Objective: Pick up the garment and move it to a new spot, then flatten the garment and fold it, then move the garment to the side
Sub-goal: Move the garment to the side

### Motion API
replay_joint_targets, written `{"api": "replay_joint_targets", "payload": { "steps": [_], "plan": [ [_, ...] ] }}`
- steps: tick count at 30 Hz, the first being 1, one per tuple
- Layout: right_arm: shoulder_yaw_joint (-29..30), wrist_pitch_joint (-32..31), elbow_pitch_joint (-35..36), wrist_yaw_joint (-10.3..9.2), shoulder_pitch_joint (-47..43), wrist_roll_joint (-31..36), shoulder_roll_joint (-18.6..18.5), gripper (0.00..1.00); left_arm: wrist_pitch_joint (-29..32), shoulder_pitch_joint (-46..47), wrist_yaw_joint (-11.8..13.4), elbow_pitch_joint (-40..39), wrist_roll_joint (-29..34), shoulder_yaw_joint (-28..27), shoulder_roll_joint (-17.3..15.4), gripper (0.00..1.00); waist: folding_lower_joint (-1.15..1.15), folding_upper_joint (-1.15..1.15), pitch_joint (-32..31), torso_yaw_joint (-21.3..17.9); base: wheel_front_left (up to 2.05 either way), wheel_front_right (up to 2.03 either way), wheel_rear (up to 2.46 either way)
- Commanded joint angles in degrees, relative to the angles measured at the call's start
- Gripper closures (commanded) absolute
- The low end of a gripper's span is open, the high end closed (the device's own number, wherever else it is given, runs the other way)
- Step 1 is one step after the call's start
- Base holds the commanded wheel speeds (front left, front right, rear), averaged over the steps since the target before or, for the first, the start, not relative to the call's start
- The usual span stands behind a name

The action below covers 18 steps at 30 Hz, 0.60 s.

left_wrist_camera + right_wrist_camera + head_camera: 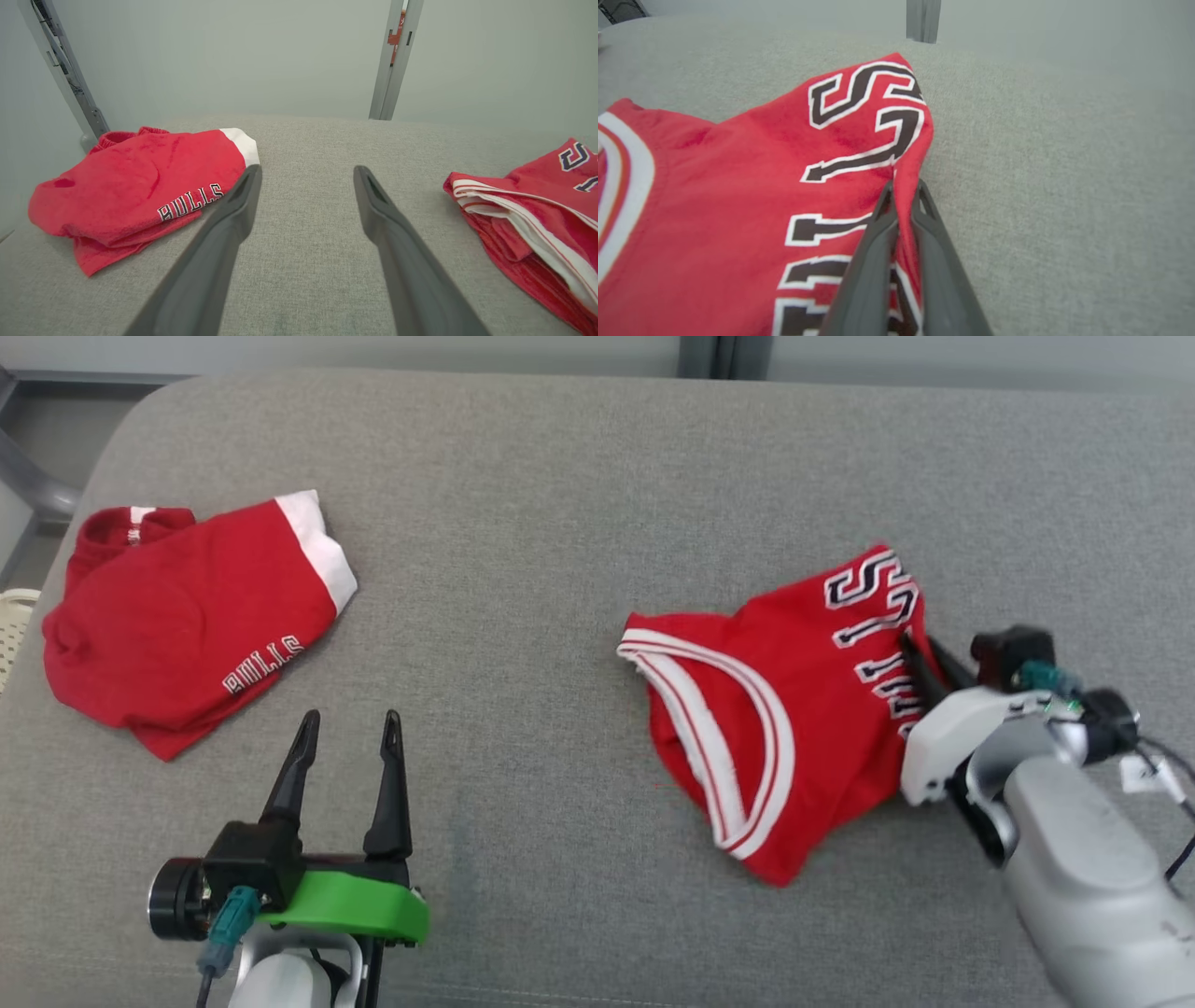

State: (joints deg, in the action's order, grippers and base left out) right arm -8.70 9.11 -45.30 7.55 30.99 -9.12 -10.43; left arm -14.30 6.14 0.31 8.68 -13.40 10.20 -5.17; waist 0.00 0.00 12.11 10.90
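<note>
Surface: a gray cushion (560, 476) with a rounded far-left corner carries everything.
Jersey: a red jersey (747, 728) lies crumpled on the right half of the cushion, roughly midway between its far and near edges. Its white-and-red striped trim curves along the side facing the middle, and its big dark letters with white outlines run along the side nearest the right edge.
Right gripper: the right gripper (920, 649) reaches in from the right edge. Its two dark fingers are clenched on the lettered edge of the jersey.
Close look at the grip: in the right wrist view, a thin ridge of red cloth from the jersey (738, 196) stands pinched between the fingertips of the right gripper (904, 186). The rest of the cloth rests on the cushion.
Left gripper: the left gripper (352, 719) sits near the near edge on the left half. It is released, fingers spread wide, with only bare cushion between them.
Left gripper, own view: the left gripper (308, 172) touches neither piece of cloth. The jersey (537, 224) lies well off to one side.
Other cloth: another red garment (187, 625) with a white band and the word BULLS lies folded near the left edge, close to the far-left corner and well apart from the jersey.
Same cloth, left wrist view: the red garment (135, 186) lies just beside one fingertip.
</note>
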Motion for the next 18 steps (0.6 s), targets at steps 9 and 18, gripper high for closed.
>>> {"api": "replay_joint_targets", "payload": {
  "steps": [9, 18],
  "plan": [
    [-2.06, -3.65, 3.55, -0.12, 15.06, -3.97, -16.76, 1.0, -0.84, 7.58, 0.69, -3.5, 2.94, 0.92, 0.15, 0.0, 0.0, 0.0, 16.12, -7.55, 0.0, 0.0, 0.0],
    [-1.2, -4.09, 5.26, -0.12, 21.68, -8.72, -28.68, 1.0, -0.71, 12.62, 0.93, -7.43, 6.1, 0.74, -2.88, 0.0, 0.0, 0.0, 24.52, -14.75, 0.0, 0.0, 0.0]
  ]
}}
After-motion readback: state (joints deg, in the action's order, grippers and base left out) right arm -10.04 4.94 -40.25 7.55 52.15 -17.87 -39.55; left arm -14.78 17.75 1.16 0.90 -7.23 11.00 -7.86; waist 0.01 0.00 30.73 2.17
